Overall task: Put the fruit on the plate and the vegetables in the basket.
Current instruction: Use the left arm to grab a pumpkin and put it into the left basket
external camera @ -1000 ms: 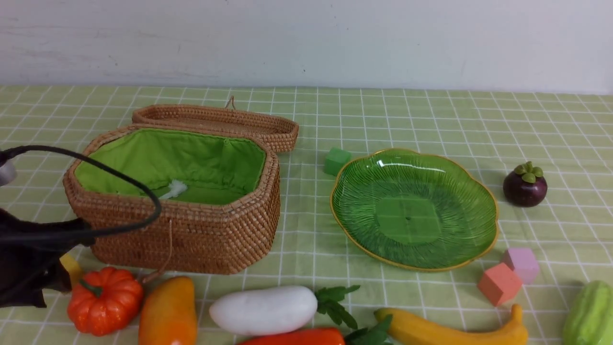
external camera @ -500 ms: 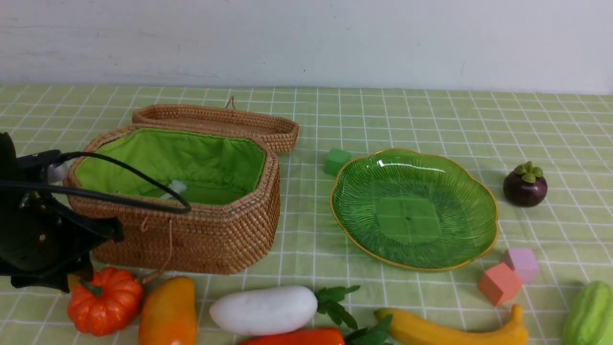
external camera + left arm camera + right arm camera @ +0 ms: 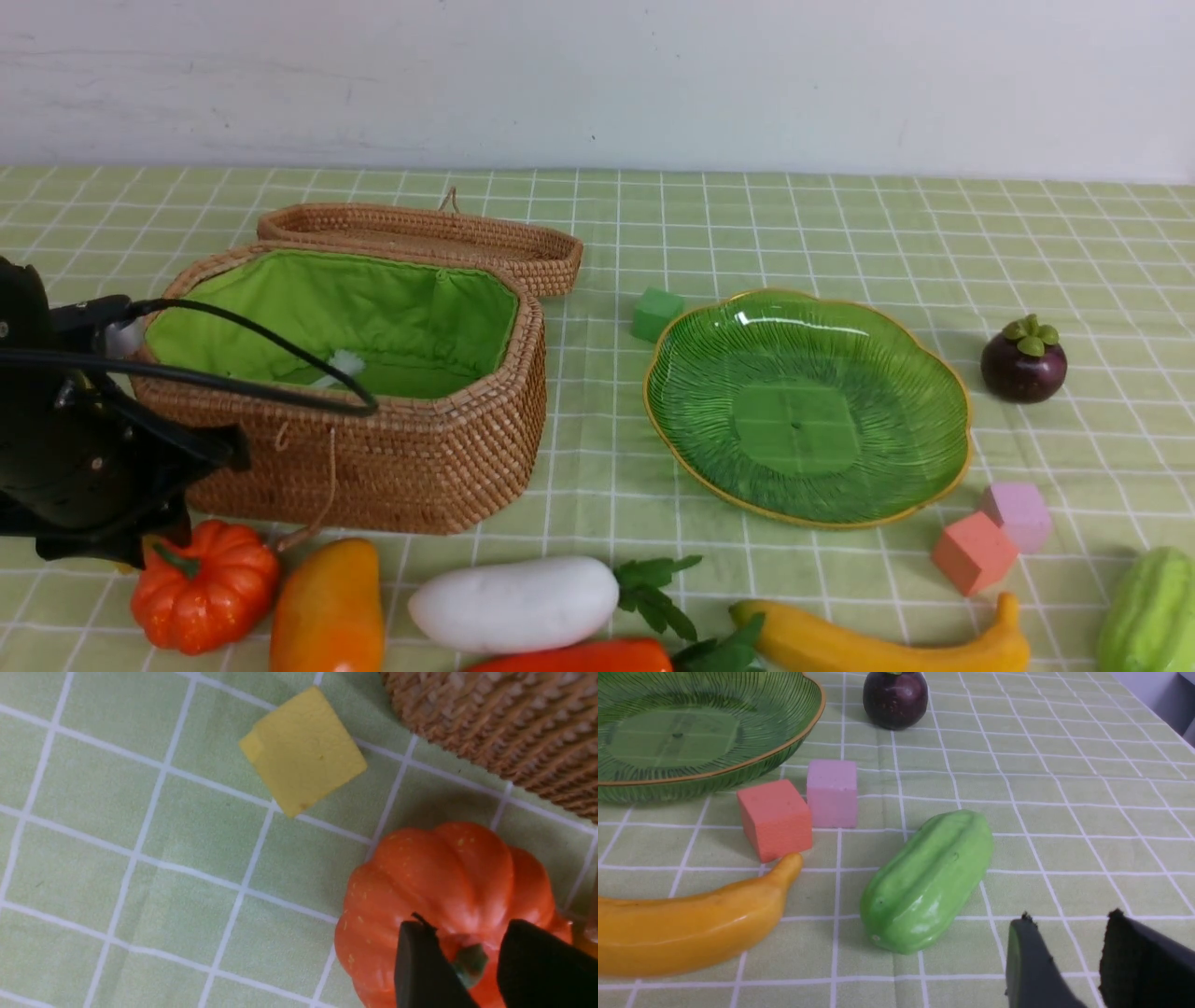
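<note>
Left claw (image 3: 463,925) hangs over pumpkin (image 3: 434,872) stem — jaws parted.

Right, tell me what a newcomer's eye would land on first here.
The large brown woven wicker basket with bright green lining stands open at the left, the wide green glass plate with gold rim lying empty to its right. Near the basket's front corner, the left gripper hangs over the round orange toy pumpkin, jaws apart.

Basket (image 3: 411,467) left of plate (image 3: 840,364); mango (image 3: 327,607) beside pumpkin (image 3: 210,588), perhaps touching
</note>
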Tool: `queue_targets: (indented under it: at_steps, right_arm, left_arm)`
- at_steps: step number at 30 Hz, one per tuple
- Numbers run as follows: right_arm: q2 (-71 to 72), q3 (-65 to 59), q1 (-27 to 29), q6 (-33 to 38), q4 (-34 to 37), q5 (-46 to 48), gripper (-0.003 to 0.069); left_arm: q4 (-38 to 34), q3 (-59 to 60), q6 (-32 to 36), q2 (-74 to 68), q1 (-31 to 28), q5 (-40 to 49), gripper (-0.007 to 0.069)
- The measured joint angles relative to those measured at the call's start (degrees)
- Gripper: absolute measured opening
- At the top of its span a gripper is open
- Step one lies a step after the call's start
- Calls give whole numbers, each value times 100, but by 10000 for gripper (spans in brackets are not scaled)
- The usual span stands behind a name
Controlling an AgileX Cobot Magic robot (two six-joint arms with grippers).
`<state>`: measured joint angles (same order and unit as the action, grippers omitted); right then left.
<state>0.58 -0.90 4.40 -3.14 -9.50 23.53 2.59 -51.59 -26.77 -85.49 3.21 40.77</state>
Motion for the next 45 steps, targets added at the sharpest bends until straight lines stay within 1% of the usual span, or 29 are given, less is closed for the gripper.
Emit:
queue_targets:
  at_steps: [8, 13, 18, 21, 23, 25, 30, 36, 41, 45]
  right_arm:
    - [0, 0, 0, 0, 0, 0, 241]
    - [0, 0, 0, 0, 0, 0, 241]
    - [0, 0, 0, 0, 0, 0, 241]
    - [0, 0, 0, 0, 0, 0, 241]
    - [0, 0, 0, 0, 0, 0, 241]
    - [0, 0, 0, 0, 0, 0, 241]
    - [0, 0, 0, 0, 0, 0, 241]
    - [0, 0, 0, 0, 0, 0, 241]
    - [0, 0, 0, 0, 0, 0, 241]
    - [0, 0, 0, 0, 0, 0, 241]
  left_arm:
    - [-76, 0, 0, -65, 0, 0, 238]
    - [-259, 0, 206, -65, 0, 43, 228]
    - [-340, 0, 410, -68, 0, 76, 169]
    - [-340, 0, 429, -68, 0, 82, 113]
    - [-365, -11, 433, -68, 0, 86, 52]
    - [-372, -31, 460, -68, 0, 93, 11]
    - [-384, -41, 664, -68, 0, 176, 8]
    - [-389, -48, 705, 71, 0, 371, 8]
    - [-389, -48, 705, 507, 0, 553, 8]
    - [-515, -143, 705, 1033, 0, 901, 8]
